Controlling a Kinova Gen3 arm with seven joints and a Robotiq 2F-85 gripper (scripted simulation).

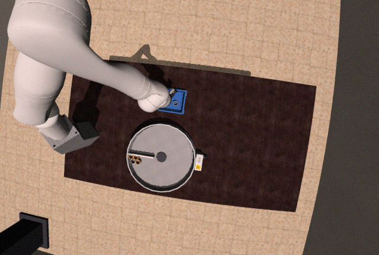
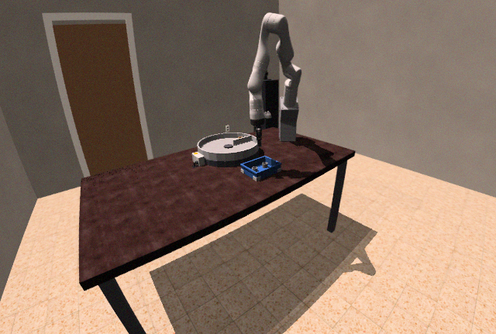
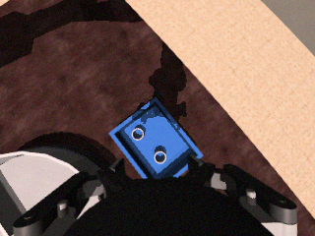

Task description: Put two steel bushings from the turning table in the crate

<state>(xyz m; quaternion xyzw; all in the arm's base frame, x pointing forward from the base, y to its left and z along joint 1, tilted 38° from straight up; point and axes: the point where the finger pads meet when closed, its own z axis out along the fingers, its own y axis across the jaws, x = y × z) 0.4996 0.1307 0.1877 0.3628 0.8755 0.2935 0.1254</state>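
My arm hangs over a dark tabletop (image 2: 160, 210), its pincer (image 3: 157, 183) wide open and holding nothing.

On the tabletop I see a round grey turning table (image 1: 171, 142) and, just beside it, a small blue crate (image 1: 181, 105). Two steel bushings (image 3: 138, 133) (image 3: 159, 156) stand upright inside the crate, apart from each other. In my wrist view the crate lies below the pincer and just ahead of its spread fingers, not between them. Several orange-rimmed bushings (image 1: 134, 159) sit clustered at the turning table's rim, beside its radial bar (image 1: 142, 153), well apart from the pincer.
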